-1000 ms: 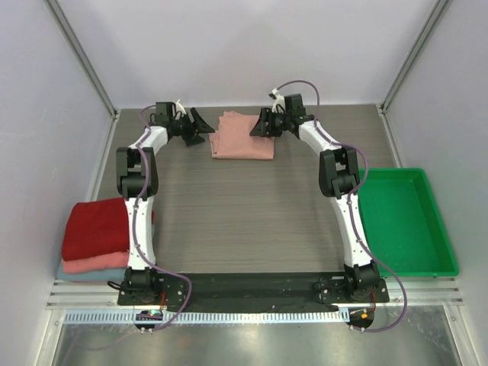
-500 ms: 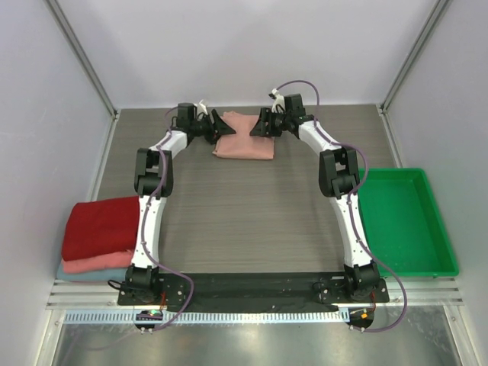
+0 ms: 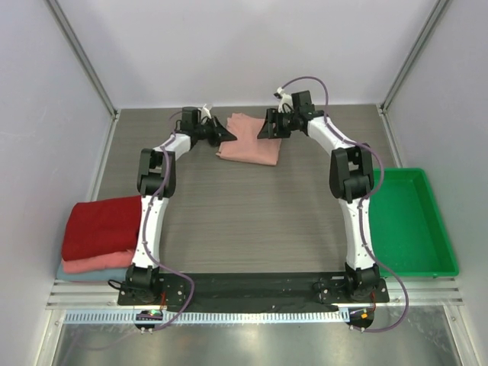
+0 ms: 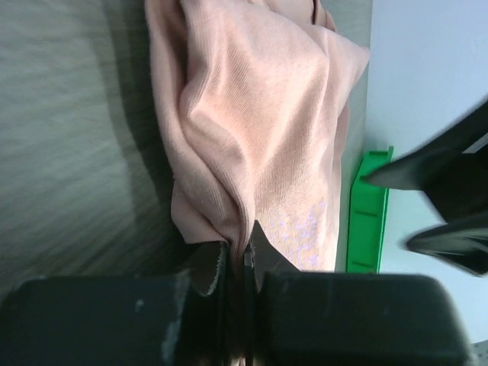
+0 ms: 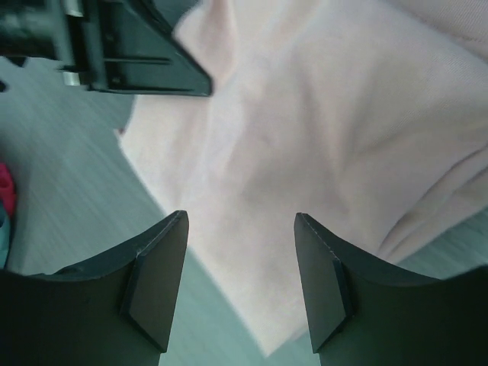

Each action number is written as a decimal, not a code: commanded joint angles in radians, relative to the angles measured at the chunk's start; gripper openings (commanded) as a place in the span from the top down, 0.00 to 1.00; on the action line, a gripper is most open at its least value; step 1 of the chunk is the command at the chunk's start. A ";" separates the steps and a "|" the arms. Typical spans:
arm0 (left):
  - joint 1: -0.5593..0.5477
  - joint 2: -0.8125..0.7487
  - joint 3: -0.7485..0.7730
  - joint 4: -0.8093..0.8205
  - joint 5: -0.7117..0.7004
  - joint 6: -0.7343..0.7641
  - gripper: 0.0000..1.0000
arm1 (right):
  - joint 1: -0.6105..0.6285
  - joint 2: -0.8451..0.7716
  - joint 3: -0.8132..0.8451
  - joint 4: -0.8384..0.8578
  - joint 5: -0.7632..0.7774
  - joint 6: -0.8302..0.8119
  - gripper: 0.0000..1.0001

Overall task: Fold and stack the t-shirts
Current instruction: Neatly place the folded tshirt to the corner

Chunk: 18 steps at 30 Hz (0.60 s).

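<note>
- My left claw [image 4: 245,255] is closed tight, its two fingers pinching a fold at the edge of the dusty-pink t-shirt [image 3: 248,145].
- From that pinch the cloth spreads out ahead of the left claw in soft ridges, with a patch of pale print just past the fingertips.
- My right claw [image 5: 241,219] is spread wide with nothing between its fingers; it hangs over the same shirt, and the pink cloth fills the gap below it.
- I cannot tell whether the right fingertips touch the fabric.
- The two claws face each other across the shirt, the left at its left edge and the right near its right edge, close together.
- The shirt lies folded and slightly askew on the desk [image 3: 244,206], at the far end, directly under and between both claws.
- Well back from my left claw, out on its left and near that arm's base, the dark red t-shirt [image 3: 99,225] sits folded on top of the salmon-pink t-shirt [image 3: 91,264], with the light-blue t-shirt [image 3: 70,273] at the bottom of the pile.
- Well apart from my right claw, back and out to its right, the green tray [image 3: 404,221] rests on the desk.
</note>
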<state>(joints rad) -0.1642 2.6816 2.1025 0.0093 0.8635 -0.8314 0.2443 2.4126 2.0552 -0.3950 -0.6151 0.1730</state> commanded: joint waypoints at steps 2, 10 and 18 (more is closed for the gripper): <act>-0.026 -0.076 -0.108 -0.081 -0.003 0.063 1.00 | -0.036 -0.263 -0.081 -0.042 -0.006 -0.090 0.37; -0.006 -0.374 -0.447 -0.369 0.034 0.179 1.00 | -0.100 -0.498 -0.291 -0.139 -0.012 -0.250 0.36; -0.005 -0.793 -0.821 -0.644 -0.167 0.325 1.00 | -0.122 -0.595 -0.383 -0.142 -0.083 -0.282 0.37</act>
<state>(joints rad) -0.1738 2.0506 1.3262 -0.4480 0.7673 -0.6247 0.1226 1.8690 1.6890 -0.5201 -0.6479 -0.0681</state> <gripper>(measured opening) 0.053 0.635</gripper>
